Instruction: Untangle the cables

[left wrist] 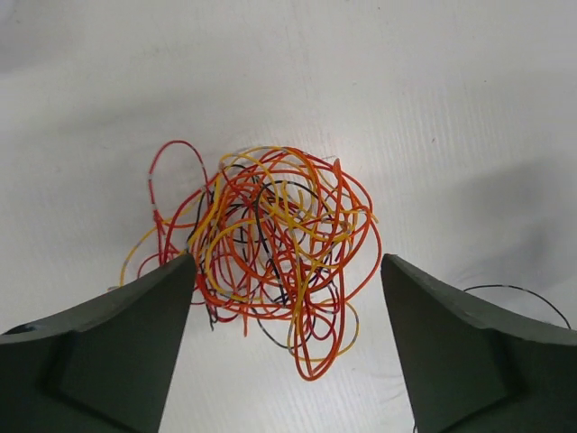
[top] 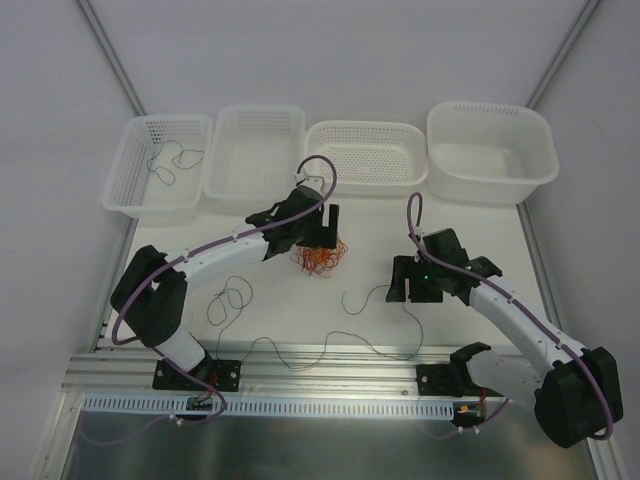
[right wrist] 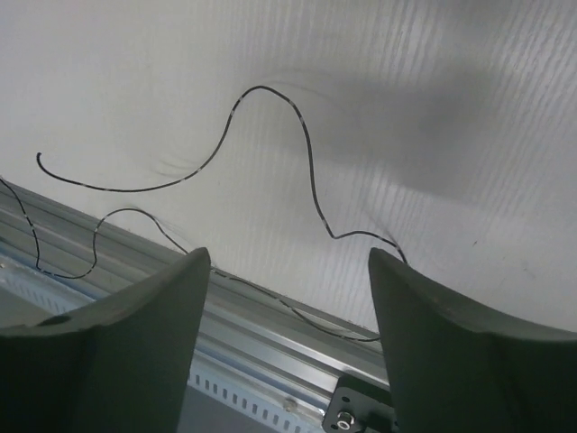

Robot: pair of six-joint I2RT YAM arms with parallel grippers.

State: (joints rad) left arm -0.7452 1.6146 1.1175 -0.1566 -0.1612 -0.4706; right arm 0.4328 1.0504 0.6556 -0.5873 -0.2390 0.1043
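Right now we are holding the left gripper (left wrist: 281, 263) just above the tangle of cables (left wrist: 270, 225). The tangle is a loose ball of bright red, orange-yellow and a few dark strands. It is lying on the white table (top: 470, 240), on the near side of where the second basket (top: 255, 150) and the third basket (top: 365, 160) meet. The gripper's fingers (left wrist: 117, 343) are standing wide apart and are clamping nothing. In the left wrist view the ball is sitting between the two tips. One tip is overlapping its edge, though we cannot tell whether it is touching.

We are hanging the right gripper (right wrist: 287, 262) over the near right part of the table, well apart from the tangle. Its fingers (right wrist: 451, 343) are spread too, with nothing between them. Beneath them a dark cable (right wrist: 270, 99) is lying on the table in loose curves. A thin dark strand is also crossing the aluminium rail (right wrist: 270, 329) at the near edge. We cannot tell whether it is the same cable.

A second dark cable (top: 232, 300) is curling in loops on the table beside the left arm. A third dark cable (top: 172, 158) is lying inside the leftmost basket (top: 118, 185). That basket is standing in a row with the other two and the rightmost basket (top: 490, 150) along the far edge.
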